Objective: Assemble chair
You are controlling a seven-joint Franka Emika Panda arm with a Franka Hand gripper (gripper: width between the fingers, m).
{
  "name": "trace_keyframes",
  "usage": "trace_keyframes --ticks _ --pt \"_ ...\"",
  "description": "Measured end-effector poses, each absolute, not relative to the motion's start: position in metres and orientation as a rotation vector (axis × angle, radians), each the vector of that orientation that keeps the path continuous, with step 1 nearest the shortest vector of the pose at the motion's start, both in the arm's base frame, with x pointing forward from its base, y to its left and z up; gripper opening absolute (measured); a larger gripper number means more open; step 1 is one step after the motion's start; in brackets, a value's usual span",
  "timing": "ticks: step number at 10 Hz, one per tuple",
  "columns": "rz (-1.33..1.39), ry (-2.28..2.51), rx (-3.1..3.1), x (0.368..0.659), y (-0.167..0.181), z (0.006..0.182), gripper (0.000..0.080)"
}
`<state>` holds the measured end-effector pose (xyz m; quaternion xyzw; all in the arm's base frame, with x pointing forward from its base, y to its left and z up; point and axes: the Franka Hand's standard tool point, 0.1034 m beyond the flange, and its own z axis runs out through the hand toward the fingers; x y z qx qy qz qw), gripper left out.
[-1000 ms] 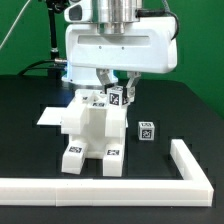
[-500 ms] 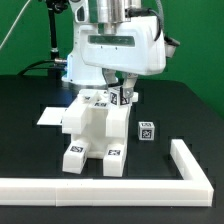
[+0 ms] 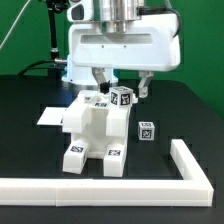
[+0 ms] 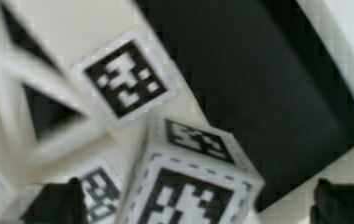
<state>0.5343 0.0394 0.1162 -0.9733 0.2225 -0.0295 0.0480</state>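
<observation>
The chair (image 3: 95, 135) stands as one joined white block in the middle of the black table, with tags on its feet and top. A short tagged post (image 3: 122, 98) sits on its top at the right. My gripper (image 3: 122, 86) hangs just above, open, with one finger on each side of that post and a gap on both sides. In the wrist view the post (image 4: 195, 180) lies between my dark fingertips (image 4: 58, 203) without touching them, and the X-braced panel (image 4: 49, 110) runs beside it. My gripper (image 4: 200, 205) holds nothing.
A loose tagged white block (image 3: 145, 130) lies on the table to the exterior view's right of the chair. The long white L-shaped rail (image 3: 150, 182) runs along the front and up the right. The marker board (image 3: 50, 117) lies flat behind the chair on the left.
The fingers were shut on the post on top of the chair; they have spread apart and let it go. The hand has moved slightly on the level.
</observation>
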Motion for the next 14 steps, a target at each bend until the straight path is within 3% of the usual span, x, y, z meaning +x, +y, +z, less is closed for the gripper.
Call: trace_keyframes --ticks 4,6,8,9,10,11,14 --pt "-0.126 0.304 -3.039 0.5315 0.0394 0.1156 0.0649" --pt "-0.139 -0.15 -3.077 0.5305 0.0404 0.1135 0.0649" --pt "-0.136 -0.139 -3.074 0.5301 0.0385 0.1123 0.0649" --pt "-0.136 -0.125 -3.074 0.53 0.0385 0.1122 0.0559" --pt "-0.134 -0.069 -3.074 0.53 0.0385 0.1121 0.0376" --pt "-0.128 0.09 -3.068 0.53 0.0389 0.1121 0.0282" --pt "-0.115 0.45 -3.025 0.5302 0.0396 0.1122 0.0282"
